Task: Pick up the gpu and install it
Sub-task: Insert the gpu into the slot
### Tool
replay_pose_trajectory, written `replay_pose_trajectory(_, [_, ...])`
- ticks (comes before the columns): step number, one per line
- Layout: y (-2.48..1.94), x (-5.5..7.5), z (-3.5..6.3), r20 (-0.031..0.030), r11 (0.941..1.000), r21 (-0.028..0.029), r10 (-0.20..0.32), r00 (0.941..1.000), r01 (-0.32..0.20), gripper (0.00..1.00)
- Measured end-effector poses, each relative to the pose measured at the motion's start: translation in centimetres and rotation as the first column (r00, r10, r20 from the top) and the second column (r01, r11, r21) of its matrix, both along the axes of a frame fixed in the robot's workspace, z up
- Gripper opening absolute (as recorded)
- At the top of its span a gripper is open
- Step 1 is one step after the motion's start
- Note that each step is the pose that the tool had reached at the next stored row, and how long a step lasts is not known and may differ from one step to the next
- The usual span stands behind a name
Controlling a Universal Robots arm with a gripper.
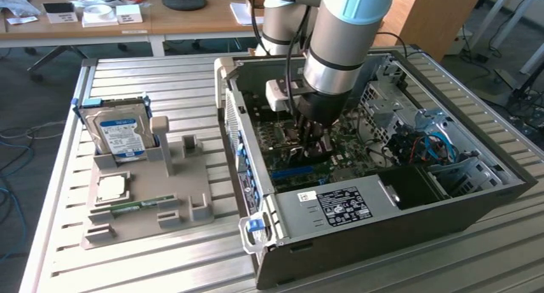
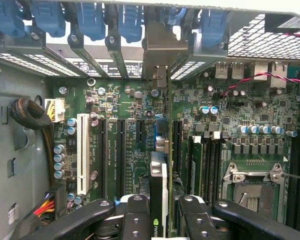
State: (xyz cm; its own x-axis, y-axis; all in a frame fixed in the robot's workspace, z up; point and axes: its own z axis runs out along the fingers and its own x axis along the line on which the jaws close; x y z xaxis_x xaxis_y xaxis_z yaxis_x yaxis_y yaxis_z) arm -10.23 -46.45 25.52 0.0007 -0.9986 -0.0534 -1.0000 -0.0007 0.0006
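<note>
Gripping gpu (image 2: 158, 175) edge-on | gripper (image 2: 163, 204) clamped on it | over motherboard (image 2: 135, 107) inside case (image 1: 399, 223)

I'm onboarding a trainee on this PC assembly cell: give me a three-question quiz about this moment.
1. True or false: the pincer grips the gpu edge-on over the motherboard.
2. Where does the hard drive stand? A) in the grey holder B) on the floor C) on the wooden desk
3. Fill in: the arm reaches into the open computer ____.
Key: 1 true; 2 A; 3 case.
</note>
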Motion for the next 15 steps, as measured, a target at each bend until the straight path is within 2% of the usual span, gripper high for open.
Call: replay_pose_trajectory(15, [-0.07, 0.0, -0.13, 0.0, 1.0, -0.0017, -0.008, 1.0, 0.008, 0.27])
